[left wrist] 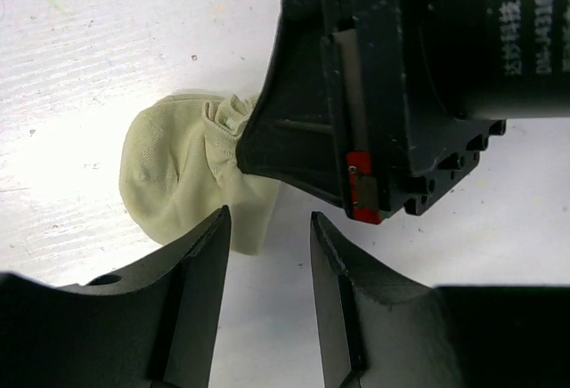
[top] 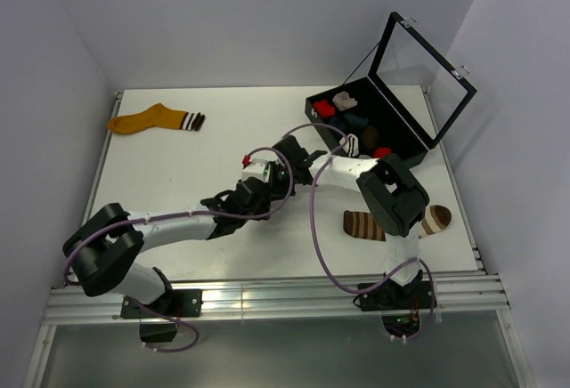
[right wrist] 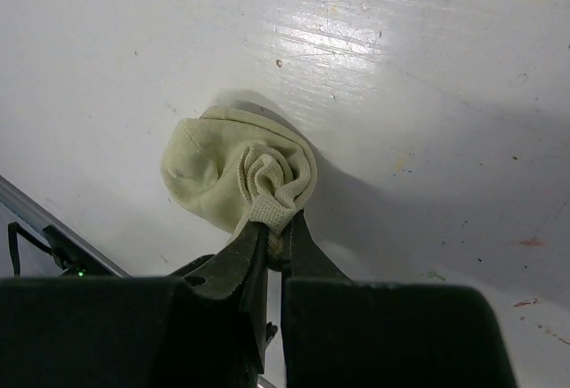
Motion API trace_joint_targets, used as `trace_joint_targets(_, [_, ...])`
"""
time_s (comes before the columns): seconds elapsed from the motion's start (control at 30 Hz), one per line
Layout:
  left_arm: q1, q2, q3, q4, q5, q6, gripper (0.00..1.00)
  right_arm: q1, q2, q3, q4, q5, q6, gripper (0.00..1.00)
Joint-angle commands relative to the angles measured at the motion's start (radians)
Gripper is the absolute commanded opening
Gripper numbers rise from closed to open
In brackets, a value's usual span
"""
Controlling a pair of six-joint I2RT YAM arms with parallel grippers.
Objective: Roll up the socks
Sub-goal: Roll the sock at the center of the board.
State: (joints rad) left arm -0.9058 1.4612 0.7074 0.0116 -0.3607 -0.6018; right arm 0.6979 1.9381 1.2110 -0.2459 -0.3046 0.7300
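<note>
Two pressed-together jaws of your right gripper (right wrist: 274, 232) pinched the coiled end of one short cream fabric ankle sock (right wrist: 218, 170), which lay on the white table (right wrist: 427, 94). Your left gripper (left wrist: 267, 228) hung just beside it, jaws spread and empty. Two loose socks lay well apart: a brown pale-striped sock (top: 358, 224) partly hidden by your right arm, and a mustard sock with a striped cuff (top: 147, 120) far left. At least four rolled bundles (top: 325, 109) sat in one open black case (top: 410, 118).
</note>
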Motion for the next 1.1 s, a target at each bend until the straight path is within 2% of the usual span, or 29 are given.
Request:
trace_joint_targets(0.0, [-0.034,0.031,0.050,0.025,-0.095,0.053,0.46,0.011,0.025,0.032,-0.035,0.006,-0.020,0.00])
trace_joint_targets(0.23, [-0.070,0.119,0.081,0.007,-0.164,0.071,0.44,0.011,0.039,0.041,-0.032,-0.010,-0.021,0.00])
trace_joint_targets(0.43, [-0.079,0.180,0.093,-0.050,-0.237,0.045,0.35,0.011,0.044,0.036,-0.021,-0.027,-0.021,0.00])
trace_joint_targets(0.47, [-0.079,0.192,0.093,-0.058,-0.245,0.037,0.33,0.011,0.042,0.035,-0.016,-0.030,-0.023,0.00])
trace_joint_targets(0.57, [-0.079,0.214,0.099,-0.084,-0.268,0.016,0.16,0.011,0.041,0.028,0.000,-0.045,-0.021,0.00])
trace_joint_targets(0.7, [-0.079,0.222,0.104,-0.094,-0.255,0.002,0.00,0.008,0.029,0.007,0.048,-0.083,-0.014,0.00])
trace_joint_targets(0.73, [-0.079,0.218,0.103,-0.093,-0.245,-0.003,0.00,0.006,0.013,-0.010,0.077,-0.093,-0.006,0.00])
trace_joint_targets(0.83, [-0.062,0.202,0.096,-0.093,-0.169,-0.010,0.00,-0.006,-0.028,-0.051,0.157,-0.128,0.014,0.15])
trace_joint_targets(0.87, [-0.053,0.188,0.092,-0.093,-0.147,-0.015,0.00,-0.012,-0.042,-0.065,0.181,-0.136,0.022,0.24])
trace_joint_targets(0.93, [-0.022,0.160,0.083,-0.088,-0.063,-0.030,0.00,-0.024,-0.083,-0.102,0.243,-0.148,0.048,0.34])
trace_joint_targets(1.07, [0.068,0.105,0.038,-0.059,0.119,-0.076,0.00,-0.051,-0.145,-0.157,0.318,-0.139,0.085,0.47])
